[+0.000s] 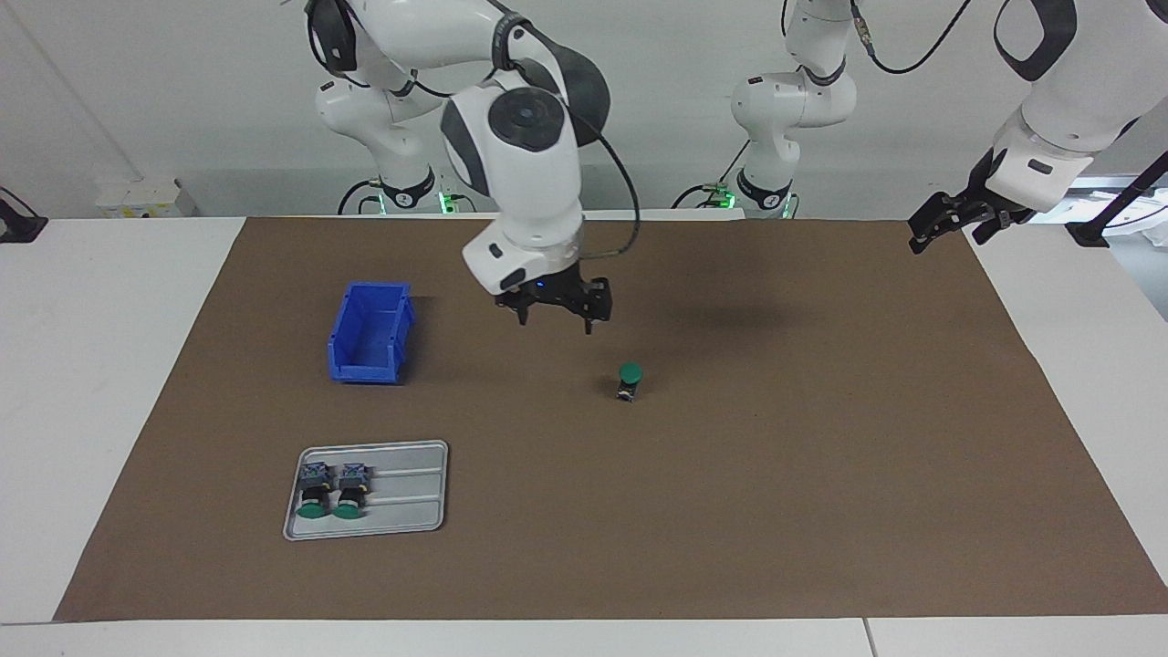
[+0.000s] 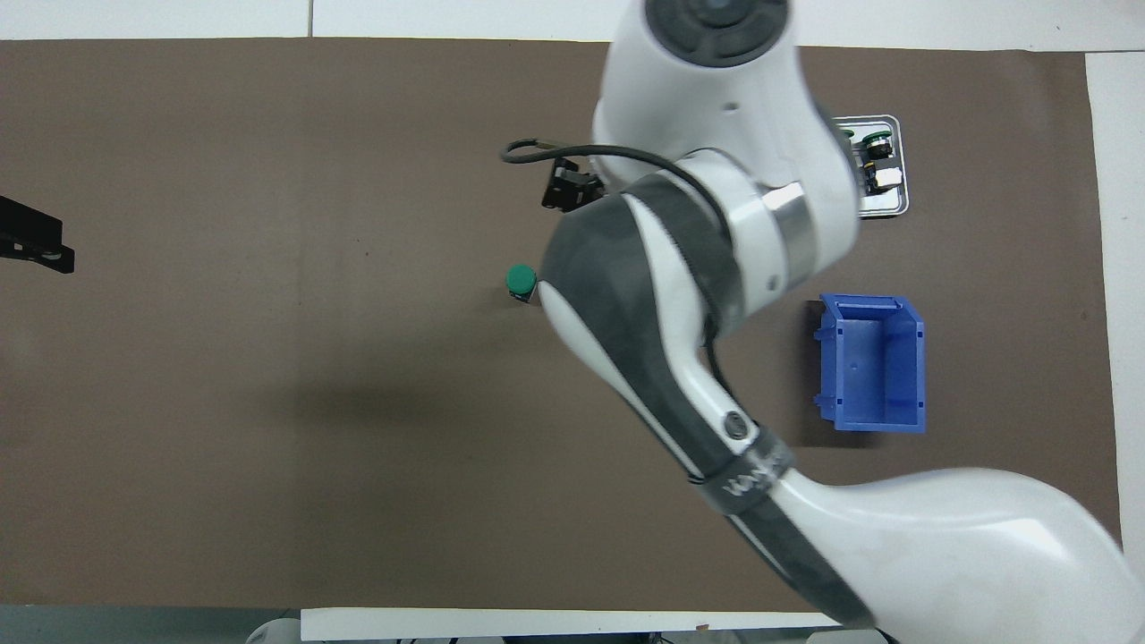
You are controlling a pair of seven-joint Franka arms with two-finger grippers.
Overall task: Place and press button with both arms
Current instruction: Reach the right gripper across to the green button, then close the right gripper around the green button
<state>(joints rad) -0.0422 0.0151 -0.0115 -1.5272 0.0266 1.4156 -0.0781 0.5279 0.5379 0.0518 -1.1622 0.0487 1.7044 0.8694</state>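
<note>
A button [image 1: 629, 379] with a green cap stands upright in the middle of the brown mat; it also shows in the overhead view [image 2: 521, 281]. My right gripper [image 1: 557, 318] hangs open and empty above the mat, a short way from the button toward the right arm's end and not touching it. In the overhead view the arm hides most of this gripper [image 2: 569, 188]. My left gripper [image 1: 944, 224] waits raised over the mat's edge at the left arm's end, and it also shows in the overhead view [image 2: 36, 243].
A grey tray [image 1: 411, 493] farther from the robots, toward the right arm's end, holds two more green-capped buttons [image 1: 333, 493] lying on their sides. An empty blue bin [image 1: 370, 333] stands nearer the robots than the tray.
</note>
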